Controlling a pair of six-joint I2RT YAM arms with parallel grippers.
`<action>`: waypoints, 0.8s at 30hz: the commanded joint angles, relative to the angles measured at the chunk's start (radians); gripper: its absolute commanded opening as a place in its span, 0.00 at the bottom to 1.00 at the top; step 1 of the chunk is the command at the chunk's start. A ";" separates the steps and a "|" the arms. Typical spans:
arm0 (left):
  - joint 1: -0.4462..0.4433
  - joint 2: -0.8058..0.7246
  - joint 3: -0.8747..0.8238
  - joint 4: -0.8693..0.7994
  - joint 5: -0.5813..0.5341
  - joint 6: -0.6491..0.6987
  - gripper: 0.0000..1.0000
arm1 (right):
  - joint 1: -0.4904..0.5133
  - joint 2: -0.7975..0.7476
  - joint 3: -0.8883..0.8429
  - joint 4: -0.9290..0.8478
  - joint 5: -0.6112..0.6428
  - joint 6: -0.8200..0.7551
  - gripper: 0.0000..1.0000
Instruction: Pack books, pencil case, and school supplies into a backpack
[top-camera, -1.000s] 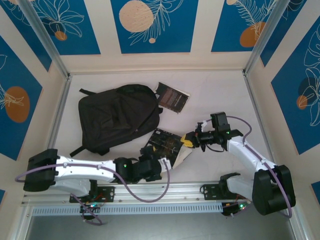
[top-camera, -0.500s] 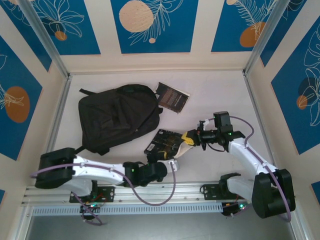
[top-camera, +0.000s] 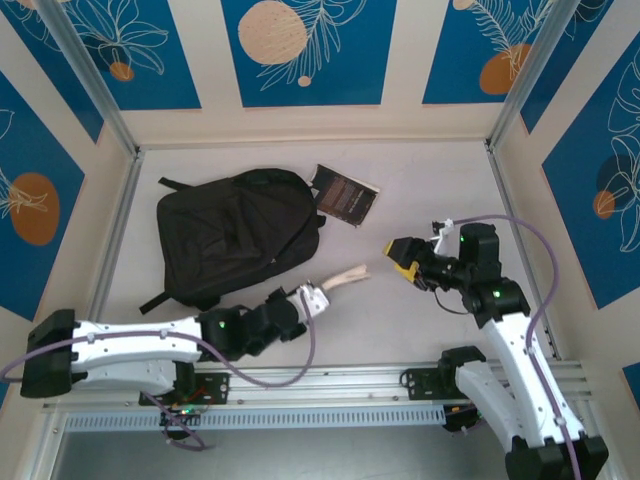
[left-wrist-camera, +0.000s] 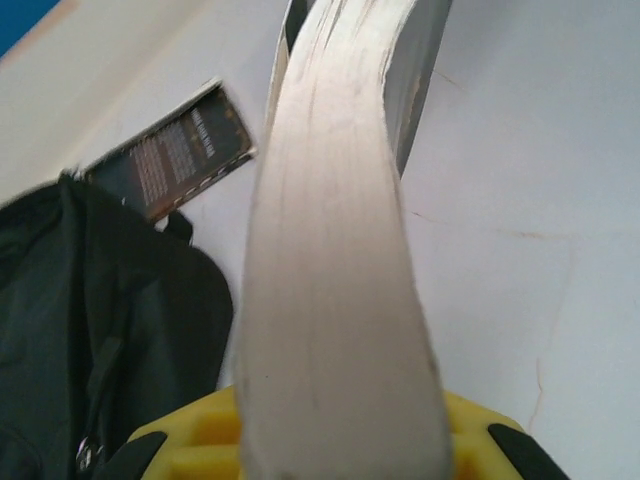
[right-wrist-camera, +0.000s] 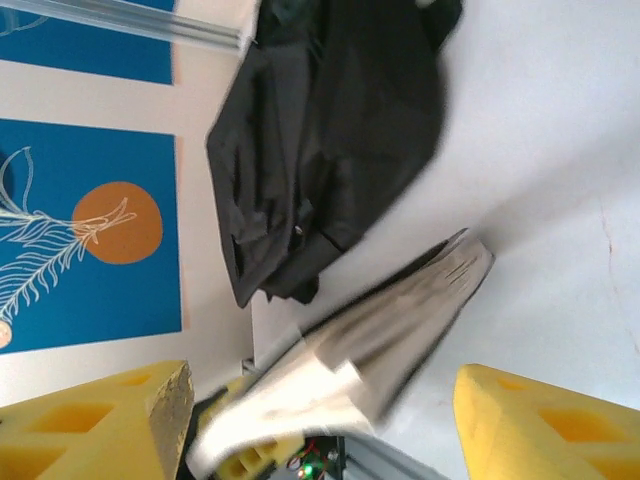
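**Packing hardly begun: both visible books are outside the bag**

The backpack (top-camera: 240, 235) lies flat on the table (top-camera: 420, 170). I cannot tell if its zip is open or if anything is inside. One book (top-camera: 338, 278) is held edge-on near the bag's lower right corner, clamped between the jaws of the left gripper (top-camera: 312, 297). A second book (top-camera: 346, 194) lies just beside the bag's upper right side. The right gripper (top-camera: 403, 258) hangs near, jaws apart and empty. By my judgement, both books and the supplies are not yet packed.

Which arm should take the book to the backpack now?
Left. The left gripper is shut on the book, close beside the backpack; the right gripper is open, empty and farther away.
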 joint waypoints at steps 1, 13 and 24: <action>0.154 -0.049 0.146 -0.090 0.156 -0.305 0.00 | 0.008 -0.035 -0.022 0.050 0.023 -0.043 0.68; 0.341 -0.055 0.289 0.125 0.353 -0.898 0.00 | 0.115 -0.099 -0.201 0.486 -0.009 0.227 0.76; 0.375 -0.045 0.218 0.350 0.361 -1.240 0.00 | 0.266 0.047 -0.381 1.065 0.115 0.601 0.99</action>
